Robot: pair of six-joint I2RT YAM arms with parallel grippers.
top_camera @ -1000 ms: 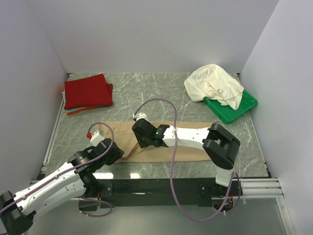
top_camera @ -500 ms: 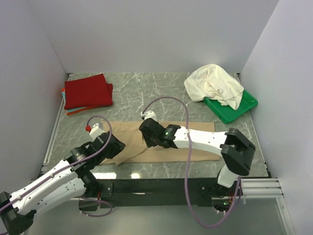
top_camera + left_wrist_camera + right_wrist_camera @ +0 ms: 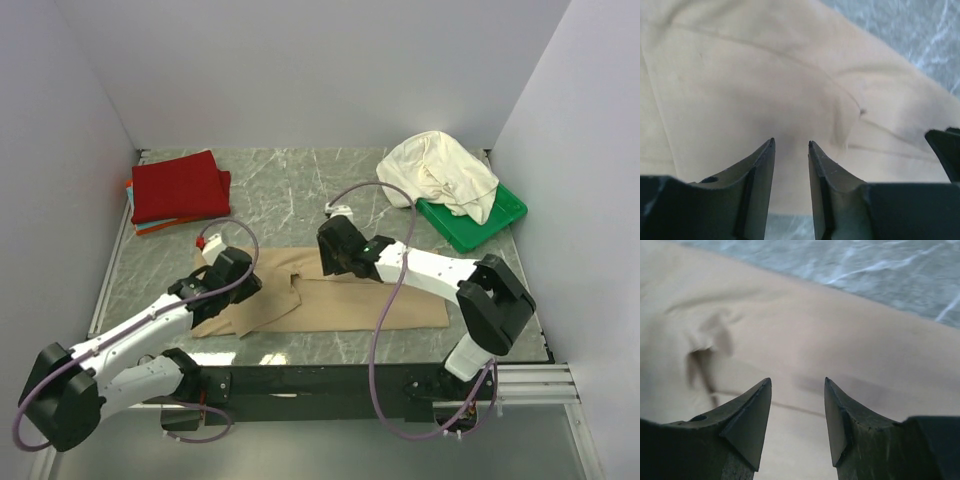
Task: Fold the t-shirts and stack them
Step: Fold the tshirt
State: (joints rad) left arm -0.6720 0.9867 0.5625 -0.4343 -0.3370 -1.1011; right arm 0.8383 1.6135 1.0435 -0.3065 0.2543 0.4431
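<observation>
The flat tan-beige cloth t-shirt [image 3: 330, 310] was plain. The folded deep red cloth t-shirt [image 3: 178, 186] was plain too, with thin cloth edges [image 3: 150, 227] beneath it, seemingly orange and teal. The crumpled cream-white cloth t-shirt [image 3: 435, 172] and the bright green plastic tray [image 3: 492, 214] were unpatterned. The grey-green marbled worktop [image 3: 280, 190] carried white veins.

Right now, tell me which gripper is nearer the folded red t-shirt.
Left. The left gripper hangs over the left end of the tan t-shirt, nearward and slightly right of the folded red t-shirt; the right gripper is farther right, over the tan one's middle.
</observation>
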